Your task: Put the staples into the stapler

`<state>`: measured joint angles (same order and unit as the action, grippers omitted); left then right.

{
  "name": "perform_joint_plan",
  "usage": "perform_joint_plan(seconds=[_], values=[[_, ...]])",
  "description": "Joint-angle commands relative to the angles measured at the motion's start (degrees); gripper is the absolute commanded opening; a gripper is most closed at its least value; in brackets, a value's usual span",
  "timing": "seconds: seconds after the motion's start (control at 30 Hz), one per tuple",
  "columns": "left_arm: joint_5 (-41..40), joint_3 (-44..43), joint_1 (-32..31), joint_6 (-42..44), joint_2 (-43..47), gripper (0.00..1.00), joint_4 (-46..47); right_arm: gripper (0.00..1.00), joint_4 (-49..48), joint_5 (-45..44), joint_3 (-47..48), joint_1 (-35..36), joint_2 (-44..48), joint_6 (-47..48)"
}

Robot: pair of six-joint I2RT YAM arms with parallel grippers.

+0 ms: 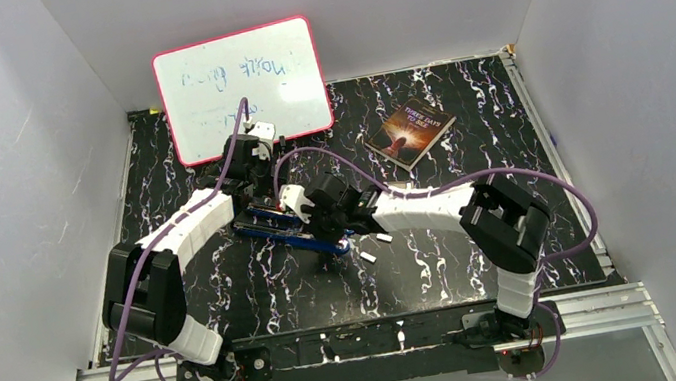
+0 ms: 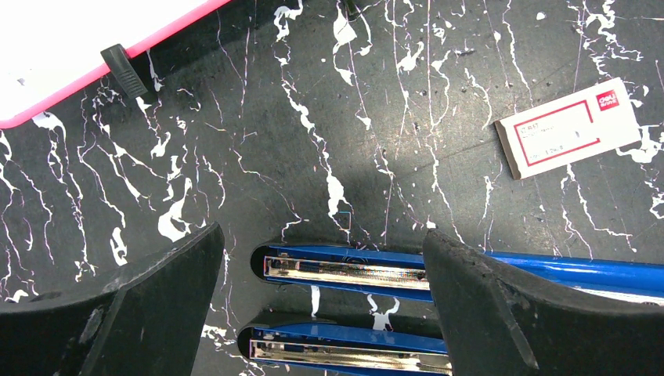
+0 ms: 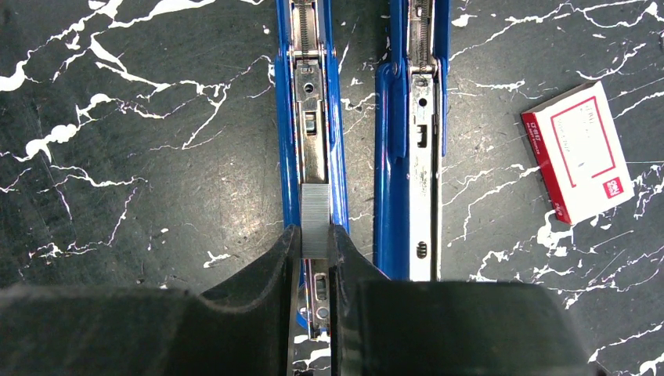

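Two blue staplers lie opened flat on the black marbled table, side by side. In the right wrist view one open staple channel (image 3: 313, 117) runs up from my right gripper (image 3: 313, 235). That gripper is shut on a short grey strip of staples (image 3: 315, 215), held right over the channel; whether the strip touches the rail I cannot tell. My left gripper (image 2: 322, 235) stands wide open over the rounded ends of both staplers, holding nothing. From above, both grippers meet at the staplers (image 1: 289, 226).
A small white box with a red label (image 3: 583, 153) lies right of the staplers and also shows in the left wrist view (image 2: 568, 129). A pink-framed whiteboard (image 1: 243, 88) leans at the back. A book (image 1: 411, 131) lies back right. Small pale pieces (image 1: 367, 258) lie near the staplers.
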<state>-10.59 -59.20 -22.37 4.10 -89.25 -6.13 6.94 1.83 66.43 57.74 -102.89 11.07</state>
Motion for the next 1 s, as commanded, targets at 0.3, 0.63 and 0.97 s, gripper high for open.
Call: perform_joint_plan(seconds=[0.3,0.63,0.97], values=[[-0.9,-0.6,-0.2,0.6,0.7,0.98,-0.5,0.00,-0.7,1.1,-1.6,1.1,2.5,2.7],[-0.9,-0.7,-0.2,0.7,0.7,0.98,-0.5,0.00,-0.4,1.3,-2.9,1.4,2.7,2.8],[-0.9,-0.6,-0.2,0.7,0.8,0.98,-0.5,0.07,-0.8,2.0,-1.8,1.4,0.8,1.4]])
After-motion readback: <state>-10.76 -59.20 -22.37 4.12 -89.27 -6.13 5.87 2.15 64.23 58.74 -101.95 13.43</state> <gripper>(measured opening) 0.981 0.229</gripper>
